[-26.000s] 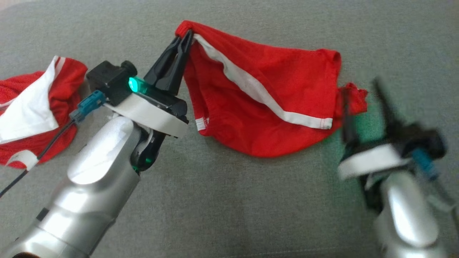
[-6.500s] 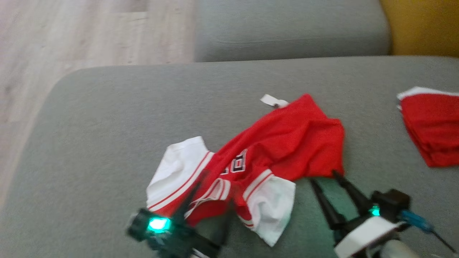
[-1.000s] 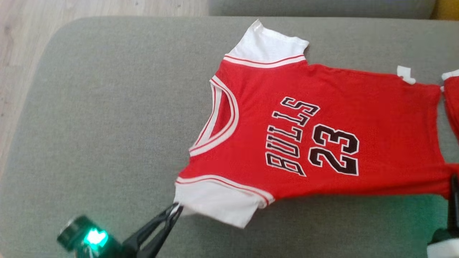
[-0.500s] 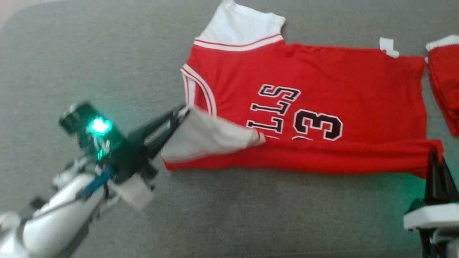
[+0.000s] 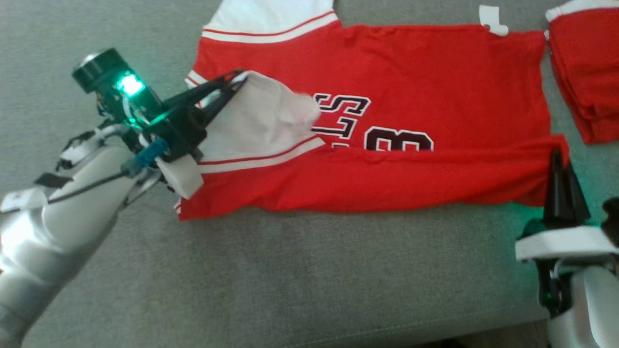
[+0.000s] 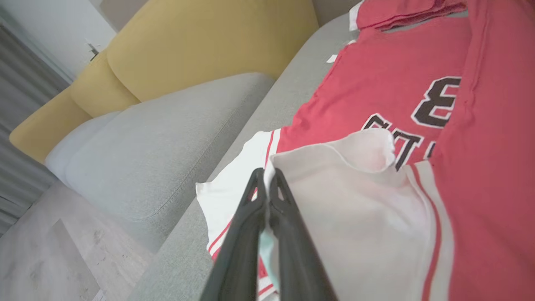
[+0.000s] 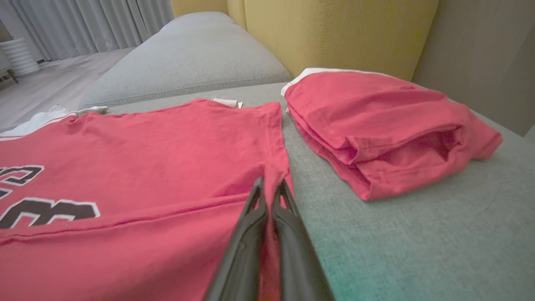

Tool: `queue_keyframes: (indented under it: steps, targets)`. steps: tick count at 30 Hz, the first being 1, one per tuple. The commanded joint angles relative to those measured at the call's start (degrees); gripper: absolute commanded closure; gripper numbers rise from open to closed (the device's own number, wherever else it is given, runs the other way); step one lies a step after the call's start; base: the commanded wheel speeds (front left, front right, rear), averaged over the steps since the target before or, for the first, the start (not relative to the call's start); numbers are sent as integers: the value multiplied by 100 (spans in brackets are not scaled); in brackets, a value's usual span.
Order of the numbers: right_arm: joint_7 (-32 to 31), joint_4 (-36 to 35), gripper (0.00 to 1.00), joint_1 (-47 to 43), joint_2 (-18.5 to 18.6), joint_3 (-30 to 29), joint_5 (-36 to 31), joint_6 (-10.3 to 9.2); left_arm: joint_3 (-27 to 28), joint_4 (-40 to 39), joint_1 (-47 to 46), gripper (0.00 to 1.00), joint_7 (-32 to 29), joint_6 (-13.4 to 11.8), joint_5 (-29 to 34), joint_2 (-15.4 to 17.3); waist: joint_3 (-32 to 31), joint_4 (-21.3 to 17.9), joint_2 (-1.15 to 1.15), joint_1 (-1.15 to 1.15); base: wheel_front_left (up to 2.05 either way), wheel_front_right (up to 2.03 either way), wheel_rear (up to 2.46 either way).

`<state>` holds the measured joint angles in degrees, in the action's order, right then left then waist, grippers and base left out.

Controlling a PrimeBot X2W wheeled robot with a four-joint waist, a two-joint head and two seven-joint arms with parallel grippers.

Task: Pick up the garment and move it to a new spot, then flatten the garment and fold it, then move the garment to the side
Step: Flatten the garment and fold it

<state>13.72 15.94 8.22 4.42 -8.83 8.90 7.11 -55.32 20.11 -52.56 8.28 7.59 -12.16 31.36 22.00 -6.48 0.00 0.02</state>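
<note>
The garment (image 5: 435, 63) is a red jersey with white sleeves and black lettering, lying flat on the grey sofa cushion (image 5: 314, 280). Its near long edge is folded over the front and covers the lower half of the print. My left gripper (image 5: 237, 79) is shut on the near white sleeve (image 5: 261, 121) and holds it above the chest lettering. In the left wrist view the left gripper (image 6: 265, 173) pinches the sleeve (image 6: 355, 200) at its edge. My right gripper (image 5: 556, 154) is shut on the folded hem corner. In the right wrist view the right gripper (image 7: 269, 184) clamps red cloth of the garment (image 7: 146, 146).
A folded red piece of clothing (image 5: 580, 72) lies just right of the jersey's hem, close to my right gripper, also seen as the folded red piece (image 7: 376, 121). A yellow backrest (image 7: 334, 33) and a second grey cushion (image 6: 159, 146) stand beyond. Wooden floor (image 6: 42, 259) lies past the cushion's left end.
Both grippers have carried the near edge farther over the jersey, and the fold now hides more of the lettering. The sleeve has moved with the left gripper. The head camera has also shifted.
</note>
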Motion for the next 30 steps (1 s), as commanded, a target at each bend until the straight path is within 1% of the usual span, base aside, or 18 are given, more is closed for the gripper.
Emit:
queue_keyframes:
  steps: [1,5,7,8,9,10,11,14,16,19,20,25,28,30]
  targets:
    - [98,-48,100,253,54,143,15,37,110,165,-416,100,136,-12,-64,160,153,-140,0,-2,0,0,0]
    - [118,109,100,473,54,100,-38,37,42,514,-620,100,282,-11,-62,135,213,-148,0,-2,0,0,0]
    - [124,198,100,597,47,103,-62,37,123,687,-697,100,399,-82,-96,79,233,-141,0,-2,0,0,0]
    - [125,222,98,644,42,105,-64,37,164,751,-721,100,450,-159,-94,51,239,-133,0,-2,0,0,0]
    - [125,258,67,675,37,106,-56,37,217,811,-726,100,493,-246,-114,16,239,-122,0,-2,0,0,0]
    - [126,310,13,694,31,101,-34,37,268,857,-722,49,533,-343,-126,-18,236,-101,0,-2,0,0,0]
    - [126,337,0,711,27,86,-26,37,318,886,-704,0,567,-441,-141,-54,226,-77,0,-2,0,0,0]
    - [127,334,0,679,15,41,-41,37,476,898,-486,0,621,-703,-289,-121,131,-17,0,-2,0,0,0]
    - [127,279,0,591,3,-6,-48,37,647,823,-175,0,636,-920,-519,-143,38,10,0,-2,0,0,0]
    - [127,199,0,387,-17,-76,-54,37,863,602,500,0,630,-1166,-987,-177,-114,60,0,-2,0,0,0]
    - [127,168,0,252,-35,-97,-32,37,993,426,1035,0,550,-1287,-1388,-226,-213,84,0,-2,0,0,0]
    - [128,177,0,35,-71,-102,65,37,1150,76,2038,0,275,-1486,-2098,-269,-347,121,0,-2,0,0,0]
    - [128,208,0,5,-83,-70,103,37,1236,-23,2362,0,136,-1446,-2492,-343,-361,113,0,-2,0,0,0]
    - [128,241,0,11,-87,-57,120,37,1208,-4,2500,0,8,-1438,-2594,-330,-358,92,0,-2,0,0,0]
